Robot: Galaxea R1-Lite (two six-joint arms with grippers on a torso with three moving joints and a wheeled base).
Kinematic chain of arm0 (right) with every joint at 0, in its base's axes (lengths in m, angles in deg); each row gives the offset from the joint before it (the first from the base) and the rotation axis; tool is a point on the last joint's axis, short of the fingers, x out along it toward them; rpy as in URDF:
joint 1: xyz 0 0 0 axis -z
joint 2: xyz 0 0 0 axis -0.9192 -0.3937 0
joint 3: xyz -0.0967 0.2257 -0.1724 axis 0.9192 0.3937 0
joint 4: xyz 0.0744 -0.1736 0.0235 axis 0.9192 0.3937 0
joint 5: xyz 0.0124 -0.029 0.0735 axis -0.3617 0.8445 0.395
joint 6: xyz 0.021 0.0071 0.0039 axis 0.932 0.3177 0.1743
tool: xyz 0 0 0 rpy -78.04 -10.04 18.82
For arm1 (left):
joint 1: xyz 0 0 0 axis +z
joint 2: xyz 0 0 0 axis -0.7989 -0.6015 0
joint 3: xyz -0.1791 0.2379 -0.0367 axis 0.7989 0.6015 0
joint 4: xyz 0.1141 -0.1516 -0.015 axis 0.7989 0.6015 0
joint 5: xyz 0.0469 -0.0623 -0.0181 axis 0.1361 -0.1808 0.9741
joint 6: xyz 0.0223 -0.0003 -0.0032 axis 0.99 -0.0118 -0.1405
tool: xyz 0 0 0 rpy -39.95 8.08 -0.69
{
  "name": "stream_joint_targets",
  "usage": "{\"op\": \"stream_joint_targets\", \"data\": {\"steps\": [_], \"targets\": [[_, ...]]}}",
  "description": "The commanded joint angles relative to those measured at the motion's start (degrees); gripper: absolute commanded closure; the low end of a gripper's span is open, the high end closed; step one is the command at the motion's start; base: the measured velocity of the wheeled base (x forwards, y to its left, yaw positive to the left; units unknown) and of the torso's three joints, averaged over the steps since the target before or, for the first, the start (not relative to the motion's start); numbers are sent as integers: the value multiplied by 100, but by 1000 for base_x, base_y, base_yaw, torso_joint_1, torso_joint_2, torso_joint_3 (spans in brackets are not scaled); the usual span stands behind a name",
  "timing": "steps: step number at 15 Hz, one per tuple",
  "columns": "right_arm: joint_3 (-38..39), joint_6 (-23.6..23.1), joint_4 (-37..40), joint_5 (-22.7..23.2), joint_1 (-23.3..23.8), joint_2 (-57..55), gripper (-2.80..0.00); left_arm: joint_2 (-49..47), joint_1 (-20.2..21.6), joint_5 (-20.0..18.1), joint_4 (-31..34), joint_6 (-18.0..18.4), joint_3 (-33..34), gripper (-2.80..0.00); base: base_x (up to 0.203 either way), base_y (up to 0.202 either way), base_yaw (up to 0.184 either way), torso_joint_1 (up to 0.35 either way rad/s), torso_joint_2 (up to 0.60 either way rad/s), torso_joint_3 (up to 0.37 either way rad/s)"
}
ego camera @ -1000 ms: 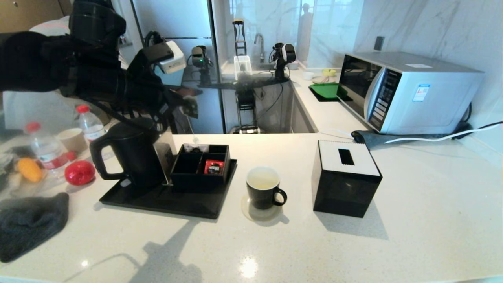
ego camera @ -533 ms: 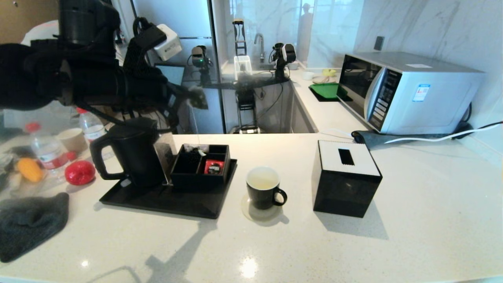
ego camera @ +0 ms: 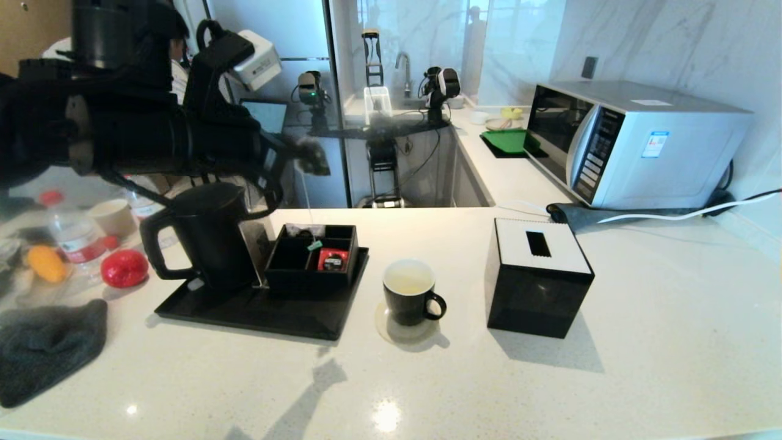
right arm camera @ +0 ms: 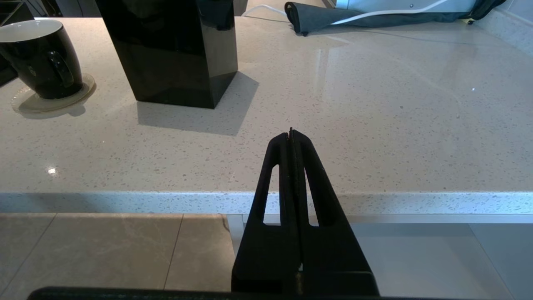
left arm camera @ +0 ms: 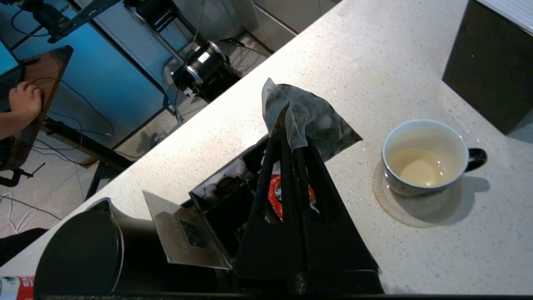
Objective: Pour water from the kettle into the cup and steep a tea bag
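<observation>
The bench [ego camera: 550, 391] is a pale speckled stone top, and the microwave [ego camera: 635, 143] stands at its far right. Nearer the middle sits the black tissue box [ego camera: 537, 278]. On the left, a flat black tray [ego camera: 256, 315] carries the kettle [ego camera: 204, 235], upright, lid on, its loop handle facing the left edge. Beside the kettle on the same tray is the black divided box [ego camera: 311, 263], with a red-wrapped sachet [ego camera: 333, 260] in one compartment.

The cup [ego camera: 409, 299] stands upright on a pale coaster [ego camera: 406, 333], between the tray and the tissue box, its ear handle pointing toward the tissue box. A little pale water [left arm camera: 418, 168] lies at its bottom.

My left hand [left arm camera: 291, 137] hangs in the air above the divided box, its fingers pinched tight on the tea bag [left arm camera: 308, 121]. The pouch sticks out past my fingertips, its long axis slanting toward the cup, well above the bench. Its thin thread [ego camera: 307, 201] drops straight down to a small tag [ego camera: 314, 245] over the box.

My right hand [right arm camera: 290, 132] is parked low at the near edge of the bench, fingers pressed together on nothing.
</observation>
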Motion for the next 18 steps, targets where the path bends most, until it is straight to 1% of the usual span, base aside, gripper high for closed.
{"op": "stream_joint_targets", "data": {"steps": [1, 4, 7, 10, 11, 13, 16, 18], "targets": [[0, -3, 0, 0, -2, -7, 0, 271, -99, -6, 1, 14, 297, 0, 0, 0, 0, 0, 0, 0], [-6, -3, 0, 0, -2, -7, 0, 379, -248, 30, 1, 13, 397, 0, 0, 0, 0, 0, 0, 0], [0, -321, 21, 61, -2, -7, 0, 411, -360, 200, 1, 11, 404, 0, 0, 0, 0, 0, 0, 0], [-20, -320, -25, 71, -2, -7, 0, 453, -421, 267, 1, -140, 396, 0, 0, 0, 0, 0, 0, 0], [-151, -319, -7, 138, -2, -7, 0, 473, -439, 267, 2, -152, 405, 0, 0, 0, 0, 0, 0, 0], [-642, -300, 144, 424, -2, -145, 0, 490, -482, 267, 1, -154, 401, 0, 0, 0, 0, 0, 0, 0], [-1246, -314, -27, 729, -83, -1268, 0, 525, -605, 275, 1, -163, 396, 0, 0, 0, 0, 0, 0, 0], [-1550, -346, -649, 867, -300, -2412, 0, 526, -669, 276, 1, -154, 396, 0, 0, 0, 0, 0, 0, 0]]}}
